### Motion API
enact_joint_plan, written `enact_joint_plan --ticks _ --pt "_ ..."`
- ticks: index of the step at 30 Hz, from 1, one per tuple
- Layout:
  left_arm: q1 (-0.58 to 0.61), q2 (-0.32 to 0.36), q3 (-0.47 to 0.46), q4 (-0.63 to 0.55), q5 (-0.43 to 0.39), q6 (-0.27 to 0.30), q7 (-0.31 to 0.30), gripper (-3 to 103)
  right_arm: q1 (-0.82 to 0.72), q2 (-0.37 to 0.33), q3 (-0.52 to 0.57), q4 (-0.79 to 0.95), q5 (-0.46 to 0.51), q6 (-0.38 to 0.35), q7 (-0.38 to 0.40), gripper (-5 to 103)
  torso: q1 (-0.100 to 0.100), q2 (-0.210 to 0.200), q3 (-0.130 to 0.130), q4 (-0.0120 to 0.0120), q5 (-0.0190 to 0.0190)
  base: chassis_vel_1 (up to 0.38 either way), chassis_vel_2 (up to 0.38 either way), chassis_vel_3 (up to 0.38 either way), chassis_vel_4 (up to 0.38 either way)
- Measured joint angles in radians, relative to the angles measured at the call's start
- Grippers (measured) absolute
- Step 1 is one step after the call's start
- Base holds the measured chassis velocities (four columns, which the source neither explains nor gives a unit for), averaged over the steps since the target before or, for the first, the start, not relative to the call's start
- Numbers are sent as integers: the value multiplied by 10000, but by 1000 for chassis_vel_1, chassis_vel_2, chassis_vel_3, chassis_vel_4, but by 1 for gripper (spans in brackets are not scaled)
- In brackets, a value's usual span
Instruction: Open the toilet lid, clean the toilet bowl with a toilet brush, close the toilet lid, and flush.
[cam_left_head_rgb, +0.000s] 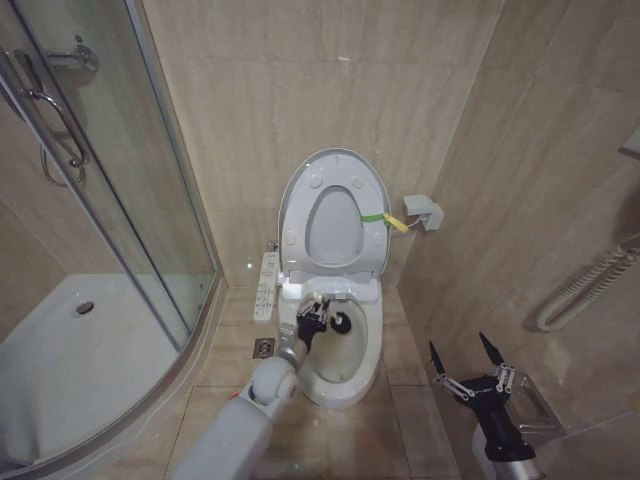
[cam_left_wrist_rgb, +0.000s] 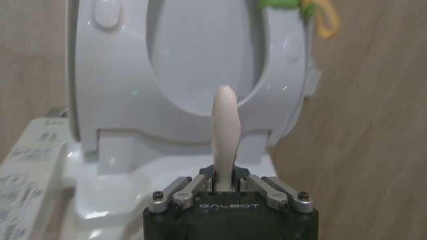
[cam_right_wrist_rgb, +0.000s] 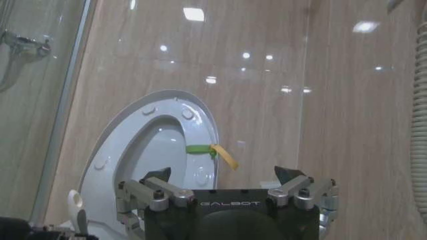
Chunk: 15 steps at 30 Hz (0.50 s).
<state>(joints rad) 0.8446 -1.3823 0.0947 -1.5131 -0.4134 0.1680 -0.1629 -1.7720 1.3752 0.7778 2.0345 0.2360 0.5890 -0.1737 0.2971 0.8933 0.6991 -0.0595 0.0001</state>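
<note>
The toilet lid (cam_left_head_rgb: 335, 156) stands upright against the back wall, and the seat ring (cam_left_head_rgb: 297, 225) is raised against it. Below them lies the white toilet bowl (cam_left_head_rgb: 347, 388). My left gripper (cam_left_head_rgb: 313, 312) reaches over the bowl's rear and is shut on the toilet brush; its dark head (cam_left_head_rgb: 341, 322) sits inside the bowl. The left wrist view shows the pale brush handle (cam_left_wrist_rgb: 225, 125) rising from the shut left gripper (cam_left_wrist_rgb: 225, 176), with the lid (cam_left_wrist_rgb: 200, 50) behind it. My right gripper (cam_left_head_rgb: 465, 362) hangs open to the right of the toilet, holding nothing; the right wrist view shows it (cam_right_wrist_rgb: 223, 175) facing the lid (cam_right_wrist_rgb: 127, 137).
A glass shower door (cam_left_head_rgb: 110, 200) and a curved white shower tray (cam_left_head_rgb: 80, 360) fill the left. A white control panel (cam_left_head_rgb: 265, 285) hangs beside the toilet, above a floor drain (cam_left_head_rgb: 263, 347). A green-yellow strap (cam_left_head_rgb: 385, 218) and a small box (cam_left_head_rgb: 425, 212) are at the lid's right. A ribbed hose (cam_left_head_rgb: 585, 285) hangs on the right wall.
</note>
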Motion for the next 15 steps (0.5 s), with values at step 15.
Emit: enact_joint_plan --ticks 15 --pt "191 -290 167 -1092 187 2394 -1392 18 0 0 0 0 0 0 0 100 1 0 1 -1 -2 0 0 0 0"
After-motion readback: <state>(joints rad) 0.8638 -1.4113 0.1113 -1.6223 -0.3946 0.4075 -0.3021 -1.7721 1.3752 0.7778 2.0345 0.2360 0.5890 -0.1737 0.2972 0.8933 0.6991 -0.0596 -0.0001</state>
